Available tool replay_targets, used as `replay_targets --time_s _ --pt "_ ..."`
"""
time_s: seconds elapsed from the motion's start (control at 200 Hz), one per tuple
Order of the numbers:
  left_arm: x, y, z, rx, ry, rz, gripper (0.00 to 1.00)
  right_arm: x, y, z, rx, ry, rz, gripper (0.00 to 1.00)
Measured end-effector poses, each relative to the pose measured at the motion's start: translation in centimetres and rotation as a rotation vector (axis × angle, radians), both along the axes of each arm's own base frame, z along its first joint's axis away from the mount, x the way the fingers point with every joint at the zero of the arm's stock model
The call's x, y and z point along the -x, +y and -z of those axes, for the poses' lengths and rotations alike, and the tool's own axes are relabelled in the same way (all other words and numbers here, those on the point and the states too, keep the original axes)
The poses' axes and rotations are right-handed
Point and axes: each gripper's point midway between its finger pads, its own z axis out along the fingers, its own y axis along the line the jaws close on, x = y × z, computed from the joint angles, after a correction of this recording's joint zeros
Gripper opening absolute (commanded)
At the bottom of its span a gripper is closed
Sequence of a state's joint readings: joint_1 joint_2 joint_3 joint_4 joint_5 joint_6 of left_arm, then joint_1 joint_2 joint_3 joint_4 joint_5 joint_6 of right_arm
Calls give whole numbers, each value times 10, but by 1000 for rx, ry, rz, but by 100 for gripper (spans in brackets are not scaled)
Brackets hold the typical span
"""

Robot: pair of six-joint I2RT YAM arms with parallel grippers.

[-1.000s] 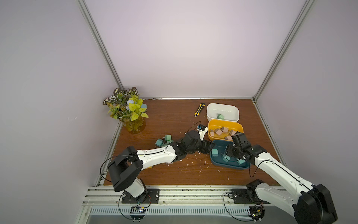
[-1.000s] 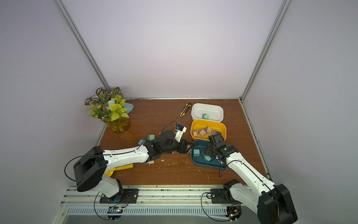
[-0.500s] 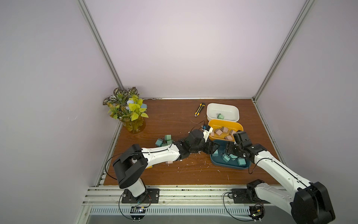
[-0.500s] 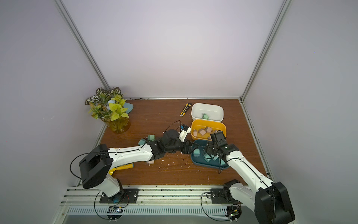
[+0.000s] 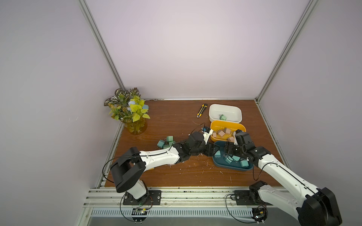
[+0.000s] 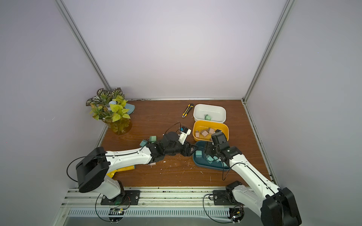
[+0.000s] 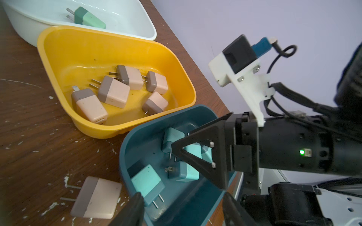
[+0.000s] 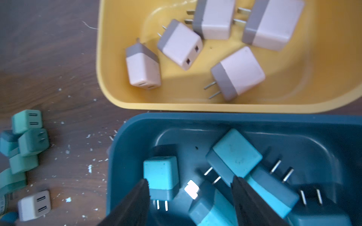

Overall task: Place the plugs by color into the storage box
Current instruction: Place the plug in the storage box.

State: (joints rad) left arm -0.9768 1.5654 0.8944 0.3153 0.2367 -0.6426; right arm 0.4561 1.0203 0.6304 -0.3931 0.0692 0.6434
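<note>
Bins: 3 sitting in a row on R side of table point(image 5: 176, 121), far to near: white bin point(image 5: 233, 112), yellow bin point(image 7: 78, 49), teal bin point(image 7: 137, 140).
In white: 1 green plug point(image 7: 88, 17) lying alone.
In yellow: 5 pink plugs point(image 7: 113, 92) lying loose, a few touching.
In teal: 5 blue plugs point(image 7: 147, 181) by L wrist count, most bunching mid-bin, 1 lying apart at L end.
On table: abt 5 green plugs point(image 8: 32, 141) sitting in a tight bunch, well L of bins; overlap is making exact count unsure.
Strays: 1 stray pink plug point(image 7: 96, 197) lying flat just beside teal bin's L rim; 1 pale plug point(image 8: 34, 205) lying on near side of green bunch.
L gripper point(image 7: 181, 199): hovering at teal bin's L edge, fingers standing apart, gripping nothing.
R gripper point(image 8: 190, 180): hanging over teal bin, fingers spread wide, nothing clamped, tips hovering above blue plugs.
Knife: 1 utility knife point(image 5: 201, 110) lying far, just L of white bin.
Corner: 1 potted plant point(image 5: 129, 111) standing far L.
</note>
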Motion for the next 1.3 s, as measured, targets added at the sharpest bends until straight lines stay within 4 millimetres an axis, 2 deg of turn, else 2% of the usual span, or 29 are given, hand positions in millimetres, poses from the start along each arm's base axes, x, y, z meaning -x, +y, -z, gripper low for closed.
replay_targets --time_s 0.24,0.41,0.58,0.69,0.941,1.136,1.301 --pt "4 34 -13 6 -52 -84 65 1 49 -24 -22 -69 -138 71" --pt "3 52 -21 -8 -84 -139 66 2 79 -26 -31 -82 -214 71" --pt "7 75 -16 -50 -93 -183 65 0 104 -26 -47 -94 -264 71" --pt "9 96 -9 -75 -89 -220 66 -2 122 -27 -62 -103 -297 71" --pt "0 159 18 -178 -58 -364 67 -3 170 -29 -62 -108 -395 71" --pt "8 187 39 -256 -32 -426 68 0 200 -22 -27 -97 -464 71" --pt "16 209 59 -305 4 -475 70 5 214 -12 -2 -78 -504 70"
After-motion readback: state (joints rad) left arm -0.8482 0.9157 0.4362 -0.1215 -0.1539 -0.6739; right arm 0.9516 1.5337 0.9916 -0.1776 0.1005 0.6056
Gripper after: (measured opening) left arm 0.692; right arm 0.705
